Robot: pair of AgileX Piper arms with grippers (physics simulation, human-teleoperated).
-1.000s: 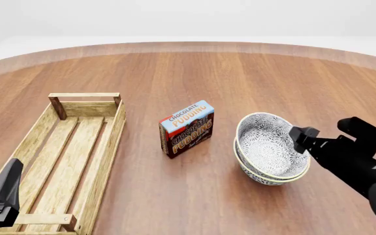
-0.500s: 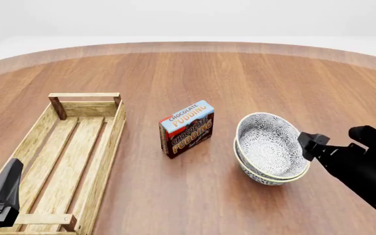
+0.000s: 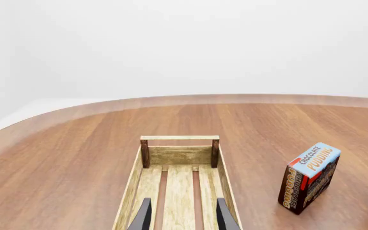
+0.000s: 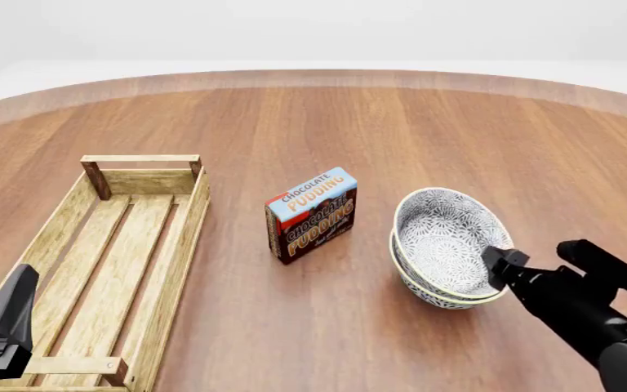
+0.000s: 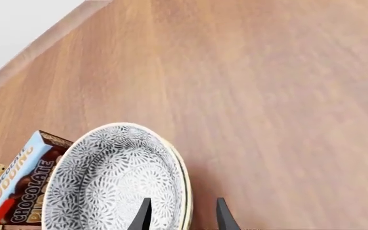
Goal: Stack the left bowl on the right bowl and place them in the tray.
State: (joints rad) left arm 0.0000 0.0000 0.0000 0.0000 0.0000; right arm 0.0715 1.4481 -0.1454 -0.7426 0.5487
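Note:
The two floral bowls sit nested on the table at centre right. The left bowl (image 4: 444, 241) is on top, tilted, inside the right bowl (image 4: 431, 294). My right gripper (image 4: 496, 268) is open at the stack's near right rim. In the right wrist view (image 5: 182, 216) one finger stands over the upper bowl's (image 5: 113, 182) inside and the other outside the rim, holding nothing. The tray (image 4: 183, 237) lies at the left with nothing in it. My left gripper (image 4: 9, 314) is open and holds nothing over the tray's near end, as the left wrist view (image 3: 182, 218) shows.
A chocolate pudding box (image 4: 311, 214) stands upright between the tray and the bowls, close to the bowls' left side. It also shows in the left wrist view (image 3: 308, 177) and the right wrist view (image 5: 17, 191).
My right gripper has moved back toward the near side and down along the bowls' right rim. The bowls, box, tray and left arm have not moved.

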